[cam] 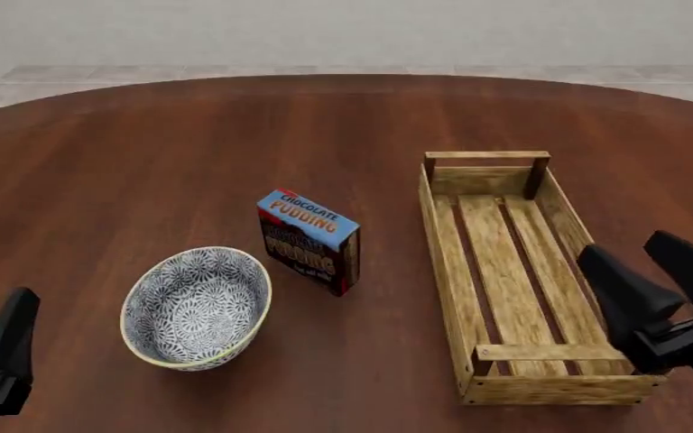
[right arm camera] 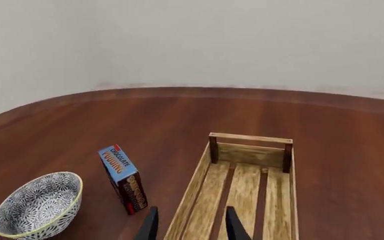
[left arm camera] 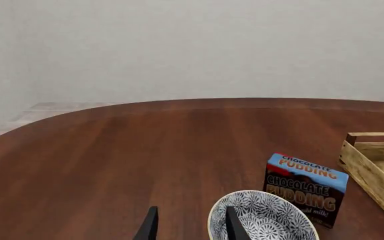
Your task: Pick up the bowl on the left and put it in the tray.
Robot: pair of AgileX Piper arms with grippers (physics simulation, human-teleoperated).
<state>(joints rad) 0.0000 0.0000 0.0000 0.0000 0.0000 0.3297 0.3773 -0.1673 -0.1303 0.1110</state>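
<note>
The bowl (cam: 196, 308), blue-and-white patterned with a pale rim, stands upright on the table at the front left. It also shows in the left wrist view (left arm camera: 265, 220) and the right wrist view (right arm camera: 38, 205). The tray (cam: 440, 244), a long slatted wooden crate, lies at the right with nothing in it. My left gripper (cam: 12, 316) hangs at the front left corner, left of the bowl and apart from it; its fingers (left arm camera: 150, 225) stand open and hold nothing. My right gripper (cam: 621, 245) hovers open over the tray's near right side (right arm camera: 251, 138), holding nothing.
A blue-and-brown chocolate pudding box (cam: 308, 240) stands upright between the bowl and the tray, just behind the bowl's right side. The round dark wooden table (cam: 142, 162) stretches far back to a pale wall.
</note>
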